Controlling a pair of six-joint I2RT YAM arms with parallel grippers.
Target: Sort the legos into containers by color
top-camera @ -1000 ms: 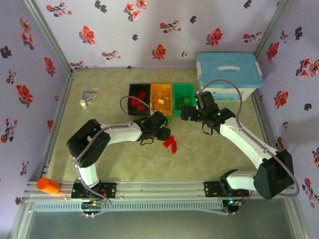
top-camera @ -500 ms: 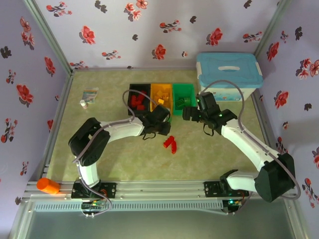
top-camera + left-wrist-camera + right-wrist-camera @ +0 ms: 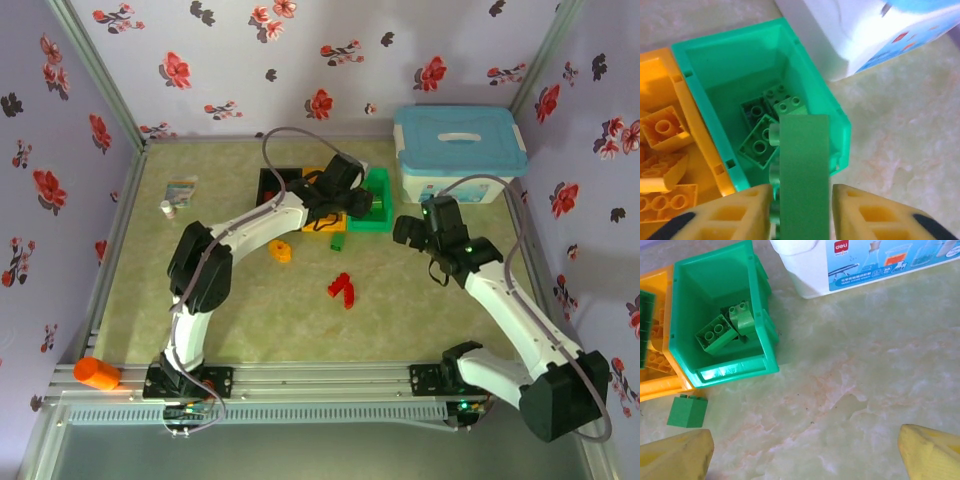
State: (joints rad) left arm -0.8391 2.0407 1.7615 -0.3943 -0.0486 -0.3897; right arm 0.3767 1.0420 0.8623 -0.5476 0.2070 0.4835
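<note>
Squarely pinched in the left hand (image 3: 801,192), a green lego (image 3: 804,165) hangs over the green bin (image 3: 730,37), where other green bricks (image 3: 760,142) lie. Nearby, the right hand (image 3: 805,450) hovers above the table (image 3: 855,385), fingers spread wide.

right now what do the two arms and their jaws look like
Both are built alike: the left arm and the right arm have white links between chunky black joints, and a thin grey cable loops off each one. In the wrist views the jaws are yellow plastic, and the left pair has moulded cut-outs.
</note>
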